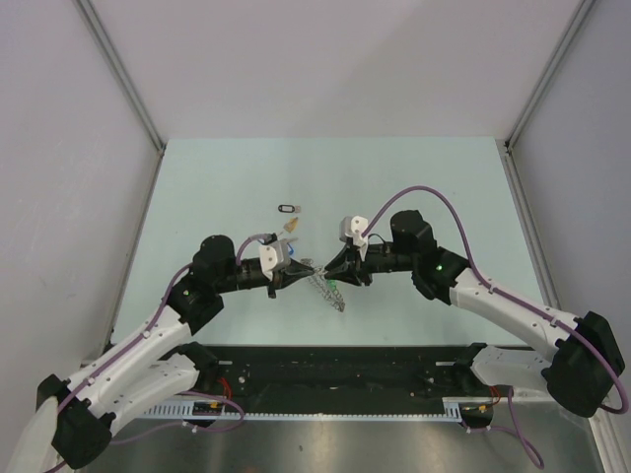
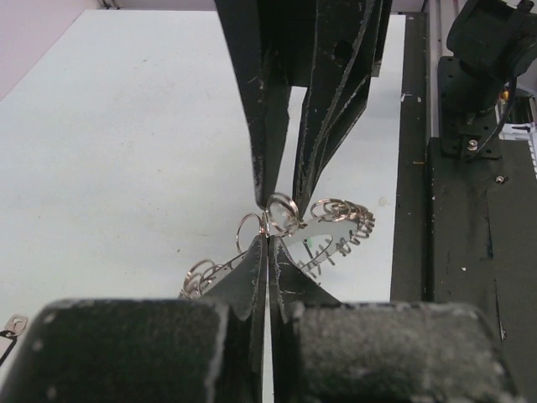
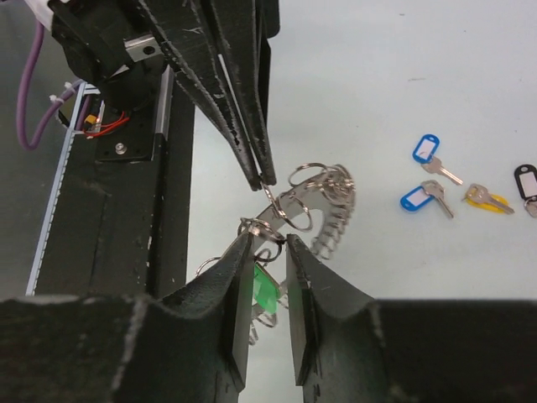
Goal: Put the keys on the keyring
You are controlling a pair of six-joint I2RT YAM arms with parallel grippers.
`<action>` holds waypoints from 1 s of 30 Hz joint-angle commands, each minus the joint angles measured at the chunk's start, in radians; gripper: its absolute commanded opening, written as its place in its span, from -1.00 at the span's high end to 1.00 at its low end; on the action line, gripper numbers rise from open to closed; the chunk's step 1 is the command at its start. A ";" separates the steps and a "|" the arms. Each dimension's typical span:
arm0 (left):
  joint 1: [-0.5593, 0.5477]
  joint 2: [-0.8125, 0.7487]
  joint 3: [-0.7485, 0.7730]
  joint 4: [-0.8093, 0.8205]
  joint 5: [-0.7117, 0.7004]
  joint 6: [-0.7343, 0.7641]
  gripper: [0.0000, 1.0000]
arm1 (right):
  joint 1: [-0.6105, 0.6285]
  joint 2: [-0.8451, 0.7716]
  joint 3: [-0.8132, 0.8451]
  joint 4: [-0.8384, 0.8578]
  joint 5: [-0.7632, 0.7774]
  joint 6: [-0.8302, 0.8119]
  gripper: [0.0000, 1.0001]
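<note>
One keyring [image 2: 337,223] in left claw [image 2: 268,241] (pinched)

Both arms are reaching inward with elbows bent, wrists nearly level, tips almost meeting nose to nose, the left gripper [image 1: 299,267] [image 2: 268,228] pinching with fingers fully together and the right gripper [image 1: 324,266] [image 3: 267,242] holding its jaws slightly apart.
</note>
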 commanded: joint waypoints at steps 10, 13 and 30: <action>-0.004 0.000 0.011 0.057 -0.079 -0.070 0.99 | 0.008 -0.057 0.002 0.005 -0.111 -0.038 0.88; -0.004 -0.014 -0.002 0.080 -0.087 -0.085 0.99 | 0.008 -0.050 0.007 -0.013 -0.168 -0.047 0.88; -0.006 -0.032 -0.019 0.123 -0.016 -0.091 0.99 | -0.022 -0.010 0.010 0.142 -0.088 0.045 0.70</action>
